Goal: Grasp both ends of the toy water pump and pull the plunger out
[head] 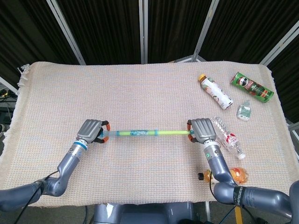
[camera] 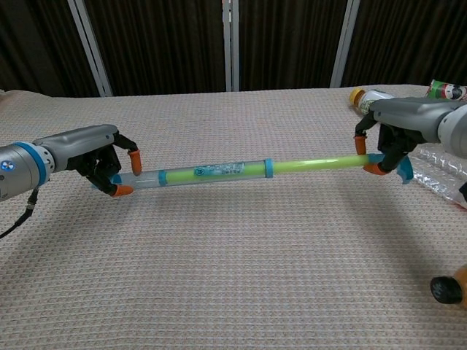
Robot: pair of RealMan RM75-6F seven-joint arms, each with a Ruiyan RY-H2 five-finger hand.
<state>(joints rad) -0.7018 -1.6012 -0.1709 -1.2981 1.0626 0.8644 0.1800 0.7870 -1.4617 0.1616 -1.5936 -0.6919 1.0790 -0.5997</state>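
The toy water pump (head: 135,133) (camera: 208,173) is a clear tube with a green plunger rod (head: 173,133) (camera: 314,163) drawn partly out of its blue-ringed right end. It hangs level just above the cloth. My left hand (head: 91,130) (camera: 98,153) grips the tube's left end. My right hand (head: 202,130) (camera: 390,138) grips the blue handle at the rod's right end. Inside the tube, the green piston sits toward the left half.
A clear plastic bottle (head: 226,135) (camera: 438,171) lies just right of my right hand. An orange bottle (head: 231,175) lies near the front edge. Farther back right are a labelled bottle (head: 215,91), a green can (head: 251,86) and a small clear item (head: 243,111).
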